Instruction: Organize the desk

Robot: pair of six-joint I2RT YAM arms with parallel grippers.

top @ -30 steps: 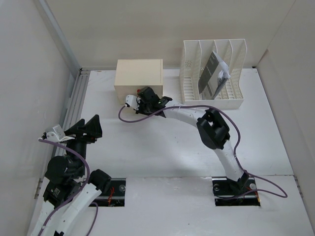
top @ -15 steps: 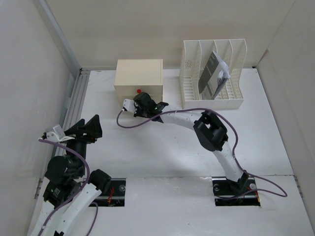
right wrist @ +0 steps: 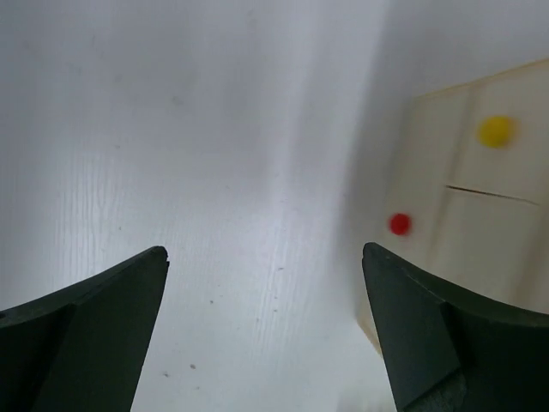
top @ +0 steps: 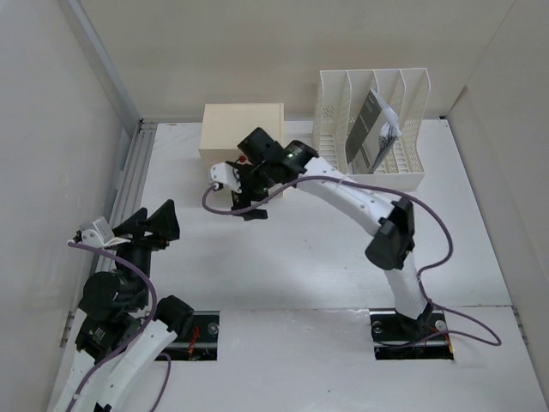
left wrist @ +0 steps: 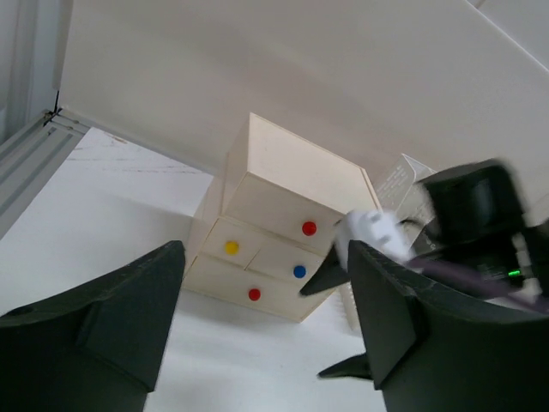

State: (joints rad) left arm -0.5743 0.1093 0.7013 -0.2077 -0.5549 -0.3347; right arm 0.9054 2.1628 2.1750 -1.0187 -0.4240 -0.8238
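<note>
From above, my right wrist covers most of the drawer box's [top: 243, 129] front. My right wrist camera gives only a blurred corner of it, with a red knob [right wrist: 399, 224] and a yellow knob [right wrist: 496, 130].

Nearest, my left hand [top: 154, 221] hovers over the near-left part of the table [top: 300, 257], beside the aluminium rail [top: 129, 176]. Its fingers are spread and hold nothing.

My right arm rises from its cutout at near right, bends at the elbow, and reaches far and left across the table. My right hand [right wrist: 264, 251] hangs just in front of the box, released. Its fingers are wide apart over bare tabletop.

The table is broad, flat, matte white, lying under both arms. The box is pale wood, square-edged, with small round knobs, one of them blue [left wrist: 298, 271]. At far right stands a white slotted file rack [top: 330, 129] with a dark booklet [top: 364, 129] leaning inside.
</note>
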